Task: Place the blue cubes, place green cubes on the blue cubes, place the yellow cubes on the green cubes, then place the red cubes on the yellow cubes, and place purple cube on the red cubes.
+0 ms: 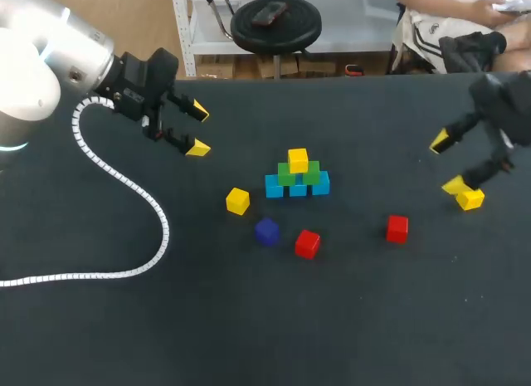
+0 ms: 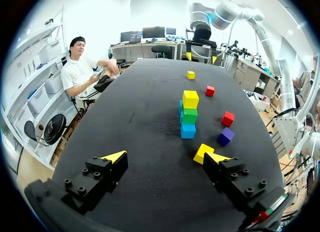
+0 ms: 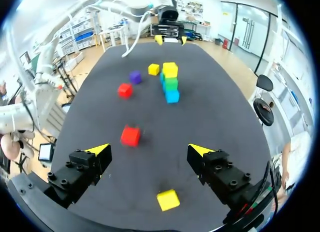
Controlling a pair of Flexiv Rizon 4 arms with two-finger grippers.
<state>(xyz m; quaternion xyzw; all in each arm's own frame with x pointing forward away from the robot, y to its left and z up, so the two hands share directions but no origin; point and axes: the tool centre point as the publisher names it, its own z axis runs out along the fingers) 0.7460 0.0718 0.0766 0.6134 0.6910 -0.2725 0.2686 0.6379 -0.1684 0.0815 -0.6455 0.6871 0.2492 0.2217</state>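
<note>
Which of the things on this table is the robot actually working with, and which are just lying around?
For the job:
- blue cubes, green cubes and top yellow cube
- loose yellow cube
- far-right yellow cube
- purple cube
- middle red cube
- right red cube

Just lying about:
- white coiled cable

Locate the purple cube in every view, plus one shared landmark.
Head view: purple cube beside the cube stack, on its near side.
Left wrist view: purple cube beside the cube stack's blue base.
Right wrist view: purple cube beside the cube stack.
Shared landmark: the cube stack, yellow on top.
</note>
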